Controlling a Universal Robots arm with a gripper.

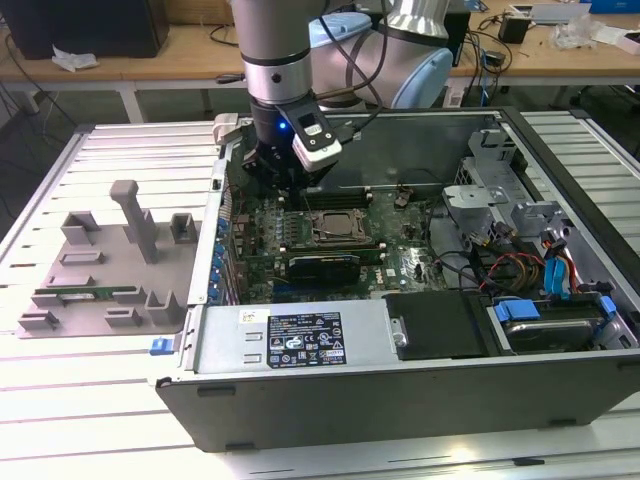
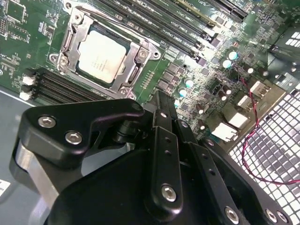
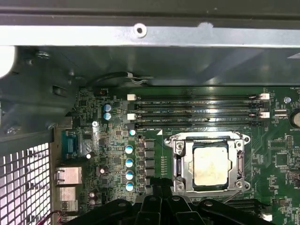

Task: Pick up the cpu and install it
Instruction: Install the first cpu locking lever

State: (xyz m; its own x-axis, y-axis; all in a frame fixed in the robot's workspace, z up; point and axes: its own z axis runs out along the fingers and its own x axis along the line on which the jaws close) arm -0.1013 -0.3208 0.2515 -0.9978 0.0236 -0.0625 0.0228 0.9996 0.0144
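The cpu [image 2: 101, 56] is a silvery square chip lying flat inside the metal socket frame [image 2: 70, 35] on the green motherboard [image 1: 400, 255]. It also shows in the first wrist view, cpu [image 3: 212, 165], and in the exterior view, cpu [image 1: 337, 226], near the middle of the open computer case. My gripper [image 1: 287, 188] hangs over the board, just off the socket toward the exterior view's left and a little above it. In both wrist views the black gripper [image 2: 159, 97] [image 3: 161, 190] looks shut and holds nothing.
The case walls [image 1: 300, 345] ring the board. Empty memory slots [image 3: 197, 112] run beside the socket. A black drive bay [image 1: 440, 325] and coloured cables [image 1: 560, 275] fill the exterior view's right. A grey fixture [image 1: 110, 260] with a green memory stick [image 1: 75, 296] sits outside on the left.
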